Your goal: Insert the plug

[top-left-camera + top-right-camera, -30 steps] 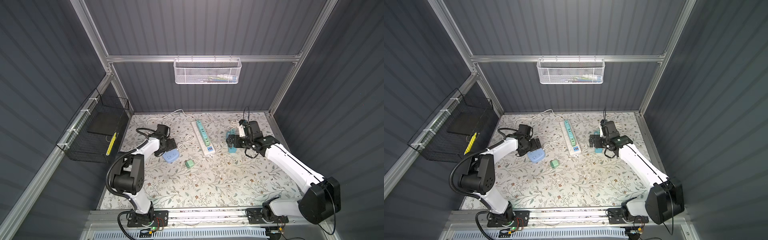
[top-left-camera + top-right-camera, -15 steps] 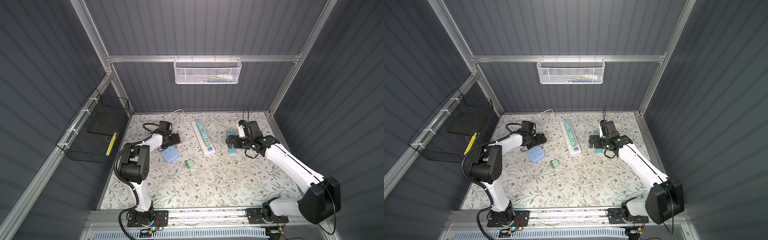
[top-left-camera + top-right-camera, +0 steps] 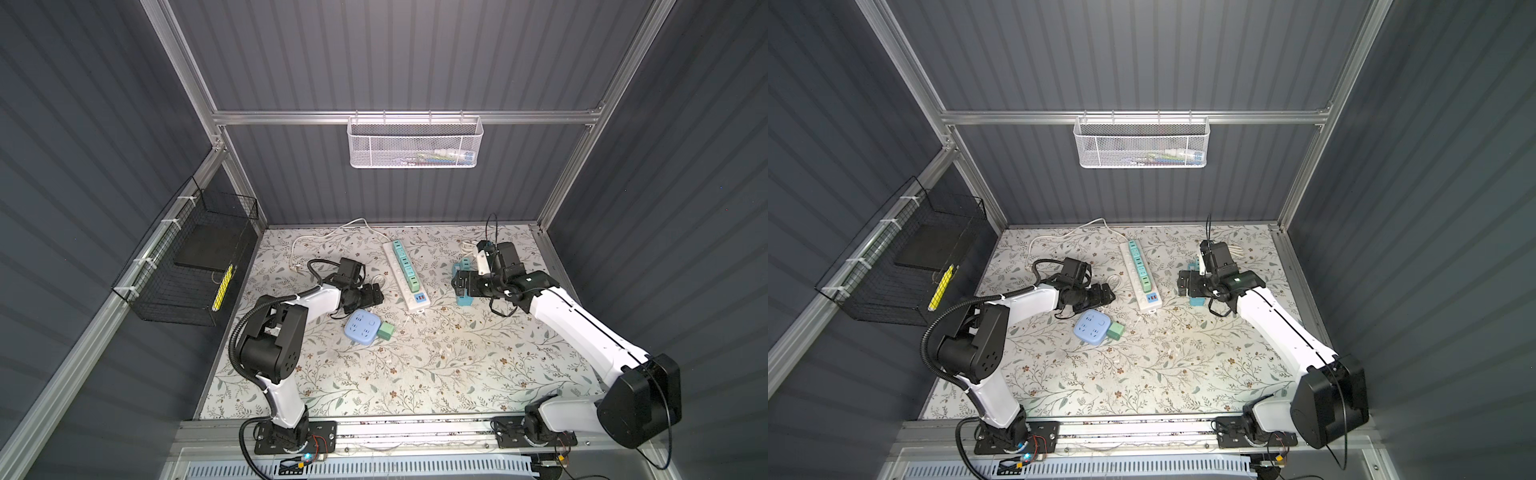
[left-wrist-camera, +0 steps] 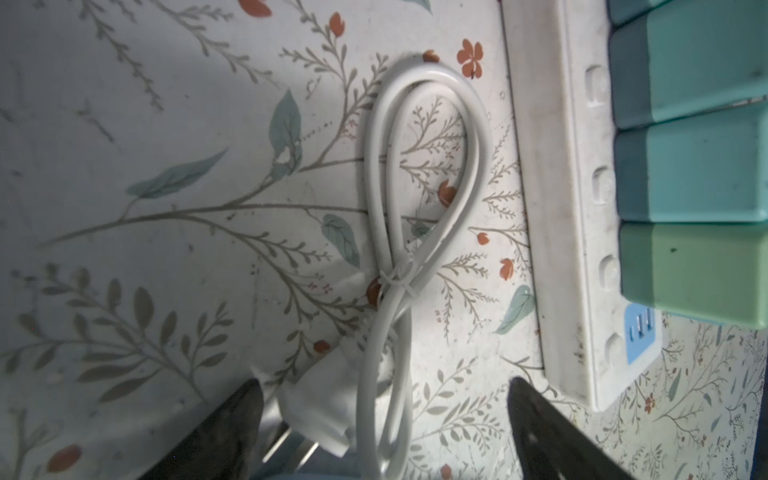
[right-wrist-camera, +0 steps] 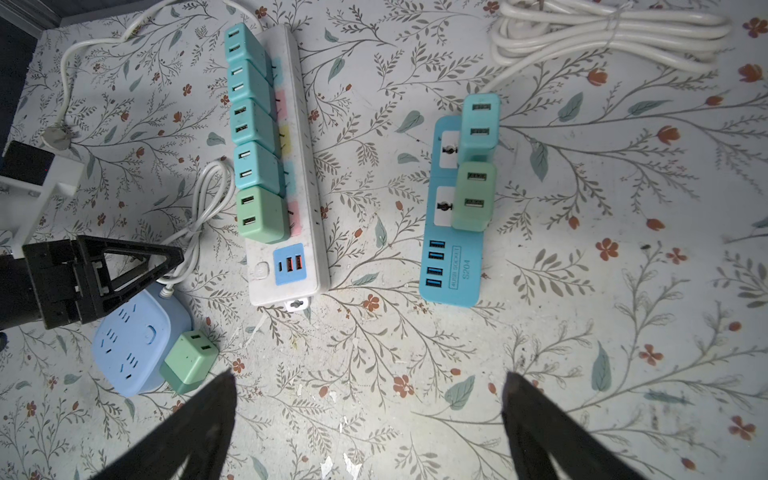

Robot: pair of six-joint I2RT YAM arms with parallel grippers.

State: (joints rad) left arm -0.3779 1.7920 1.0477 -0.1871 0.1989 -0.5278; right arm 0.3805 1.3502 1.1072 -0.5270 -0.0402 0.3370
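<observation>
White plug [image 4: 320,409]: lies on the floral mat [image 4: 166,124], prongs bare, between the left gripper's fingers and nearer one of them; it does not look lifted yet.
Left gripper [image 4: 384,382]: jaws wide apart, straddling the plug and its cord, gripping nothing.
Step in hand: probably the pick-up. The gripper should centre on the plug body, close on its flat sides and leave the prongs free.
Cord [image 4: 419,166]: tied in a loop just beside the white power strip [image 4: 557,208]; it runs between the fingers and could be pinched along with the plug.
Blue socket cube [image 5: 124,345]: holds the cord's other end, with a green adapter [image 5: 189,361] touching it; short slack may drag the cube.
Strip sockets: one row is filled with adapters; which socket is meant cannot be told.
Right gripper [image 5: 368,374]: wide open, empty, above the mat near the blue power strip [image 5: 451,270], out of the way.
</observation>
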